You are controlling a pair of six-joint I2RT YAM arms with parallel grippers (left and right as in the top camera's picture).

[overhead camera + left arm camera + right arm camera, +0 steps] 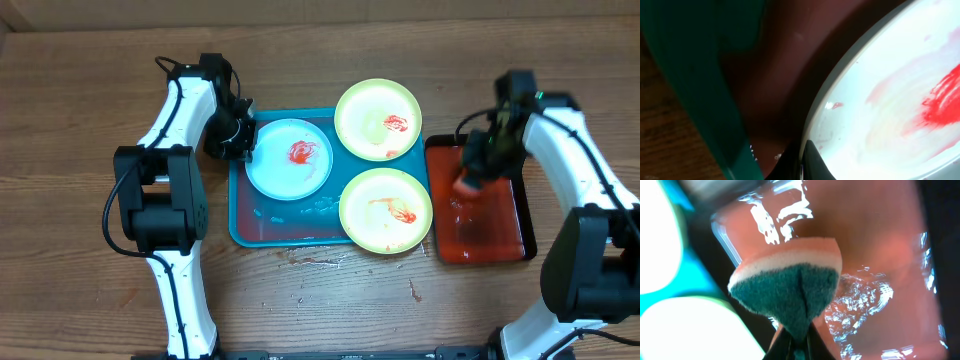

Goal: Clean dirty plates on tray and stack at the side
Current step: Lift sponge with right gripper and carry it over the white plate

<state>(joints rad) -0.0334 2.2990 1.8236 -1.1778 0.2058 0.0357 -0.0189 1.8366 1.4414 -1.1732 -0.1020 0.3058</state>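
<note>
Plates, 3, all showing red sauce smears. Item 1: light-blue plate [288, 158] lying inside the teal tray [262, 228], toward its left end. Items 2 and 3: upper yellow-green plate [378, 120] overhanging the tray's far right corner; lower yellow-green plate [386, 210] overhanging its right edge, the 2 sitting just beside each other. Left gripper [238, 140]: sitting closed on the light-blue plate's left rim, 1 dark finger [814, 161] pressing on the rim's inner side. Right gripper [470, 172]: pinching a sponge [790, 285], green scouring face toward the wrist camera, pink foam behind, hanging over the dark red tray [500, 240], which is holding reddish water. Wooden table [80, 280] carrying droplets in front of the teal tray.
</note>
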